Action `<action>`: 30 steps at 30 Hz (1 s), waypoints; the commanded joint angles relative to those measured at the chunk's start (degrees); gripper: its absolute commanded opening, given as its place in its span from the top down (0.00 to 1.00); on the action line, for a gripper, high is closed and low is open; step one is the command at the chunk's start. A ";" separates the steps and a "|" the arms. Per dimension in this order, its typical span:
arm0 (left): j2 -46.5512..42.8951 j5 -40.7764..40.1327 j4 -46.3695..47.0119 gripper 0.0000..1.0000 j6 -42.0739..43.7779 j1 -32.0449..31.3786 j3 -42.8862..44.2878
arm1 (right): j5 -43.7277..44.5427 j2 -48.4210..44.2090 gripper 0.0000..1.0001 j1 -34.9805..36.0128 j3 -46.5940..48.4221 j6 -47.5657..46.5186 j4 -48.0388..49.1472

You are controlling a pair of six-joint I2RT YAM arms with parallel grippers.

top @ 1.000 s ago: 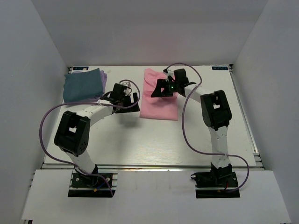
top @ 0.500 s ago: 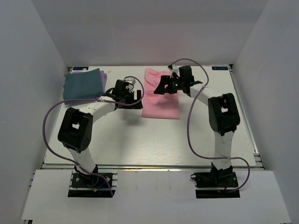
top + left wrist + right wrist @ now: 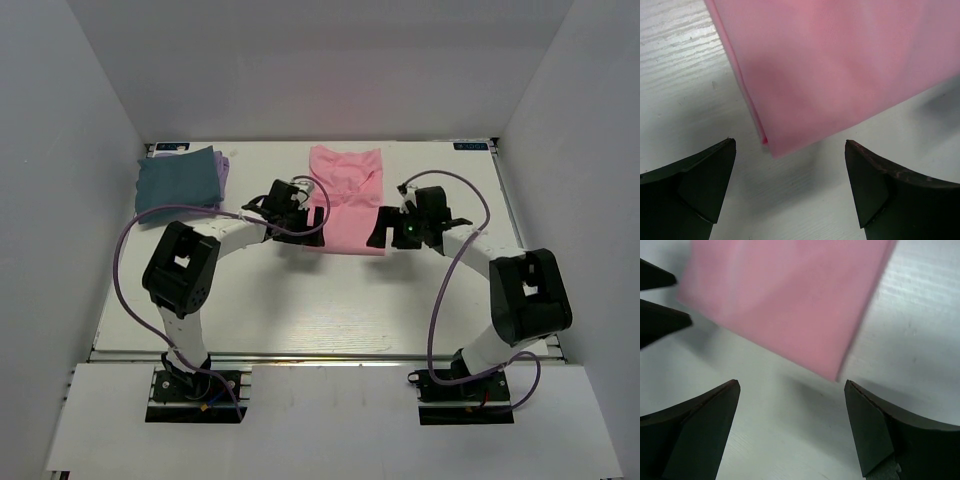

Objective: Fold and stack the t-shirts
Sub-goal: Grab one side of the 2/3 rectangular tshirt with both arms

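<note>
The pink shirt [image 3: 345, 200] lies flat on the tabletop [image 3: 330, 300], at the middle of the far edge, folded into a long strip that runs from the far edge toward the centre. The teal shirt [image 3: 178, 182] lies folded in the far left corner on top of the lavender shirt [image 3: 224, 165], whose edge shows along its right side.

The left tool [image 3: 305, 222] is at the near left corner of the pink shirt. In its wrist view the tool [image 3: 790, 144] is wide open and grips nothing, and the shirt's [image 3: 840, 65] corner lies between the fingers, clear of both.

The right tool [image 3: 385, 228] is at the near right corner, also spread wide [image 3: 791, 384] and empty. That corner of the shirt [image 3: 785, 295] ends just short of the gap between its fingers.
</note>
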 commanded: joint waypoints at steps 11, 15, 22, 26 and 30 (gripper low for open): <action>3.34 0.48 1.50 0.33 -0.40 0.32 -1.56 | -0.70 8.07 0.18 -1.24 -2.28 2.95 2.89; 4.05 2.33 3.68 0.54 -1.45 0.32 -1.64 | -2.02 10.52 0.37 -1.51 -3.07 3.48 6.49; 1.07 4.79 4.91 1.00 -2.69 -0.21 -4.36 | -7.47 7.99 1.00 -1.68 -4.83 5.41 8.78; -5.86 6.11 7.38 1.00 -3.74 -1.44 -10.76 | -8.70 -2.26 1.00 -1.33 -10.09 5.85 7.73; -13.95 7.77 5.98 1.00 -4.88 -3.37 -16.31 | -7.57 -12.56 1.00 -1.15 -16.25 5.41 1.33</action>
